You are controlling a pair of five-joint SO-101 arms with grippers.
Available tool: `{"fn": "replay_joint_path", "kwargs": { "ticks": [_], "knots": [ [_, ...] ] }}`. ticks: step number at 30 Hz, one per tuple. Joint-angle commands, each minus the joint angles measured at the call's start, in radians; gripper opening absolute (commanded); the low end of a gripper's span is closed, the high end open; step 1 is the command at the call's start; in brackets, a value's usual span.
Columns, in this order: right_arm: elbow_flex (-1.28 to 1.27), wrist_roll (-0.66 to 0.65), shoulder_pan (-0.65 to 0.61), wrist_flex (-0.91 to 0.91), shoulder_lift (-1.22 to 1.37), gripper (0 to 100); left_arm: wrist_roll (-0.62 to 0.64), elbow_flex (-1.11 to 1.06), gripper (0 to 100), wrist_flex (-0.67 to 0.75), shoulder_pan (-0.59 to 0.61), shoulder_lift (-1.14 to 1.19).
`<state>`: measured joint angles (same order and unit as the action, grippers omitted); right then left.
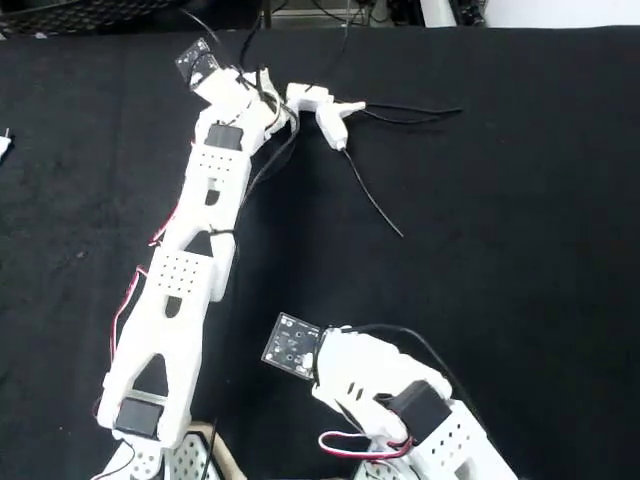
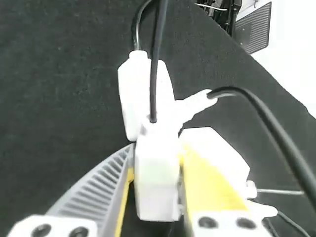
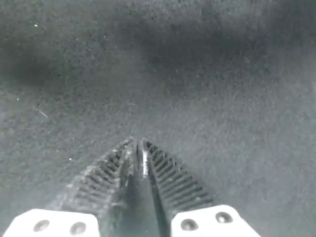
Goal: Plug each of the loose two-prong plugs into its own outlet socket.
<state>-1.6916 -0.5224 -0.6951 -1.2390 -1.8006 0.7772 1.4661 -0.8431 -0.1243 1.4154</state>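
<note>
- This looks like a lab or a workshop where people try out robots.
- A white left arm [image 1: 190, 265] and a white right arm [image 1: 400, 395], both robot arms, sit side by side at a table [image 1: 520, 300] with a black cloth over it.
- Thin red wires [image 1: 119, 315] run along the arms out in the open.
- Black cables [image 1: 347, 20] lie past the far edge of the table.
- A dark box with a grille [image 2: 253, 27] stands just behind the table.
</note>
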Motion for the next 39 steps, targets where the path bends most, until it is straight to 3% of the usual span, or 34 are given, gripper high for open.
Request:
{"fn": "replay_joint_path", "kwargs": {
  "ticks": [1, 5, 17, 25, 39],
  "knots": [
    [0.008, 0.011, 0.017, 0.006, -0.142, 1.3, -0.008, 0.036, 28, -0.025, 0.008, -0.002],
    [0.008, 0.011, 0.017, 0.006, -0.142, 1.3, -0.006, 0.038, 37, -0.031, 0.031, -0.002],
    [0.008, 0.011, 0.017, 0.012, -0.140, 1.3, 0.035, 0.199, 37, -0.054, 0.165, -0.052],
    [0.008, 0.011, 0.017, 0.014, -0.140, 1.3, 0.040, 0.197, 37, -0.318, 0.377, -0.219],
    [0.008, 0.011, 0.015, 0.009, -0.140, 1.3, 0.040, 0.197, 37, -0.841, 0.966, -0.285]
  ]
}}
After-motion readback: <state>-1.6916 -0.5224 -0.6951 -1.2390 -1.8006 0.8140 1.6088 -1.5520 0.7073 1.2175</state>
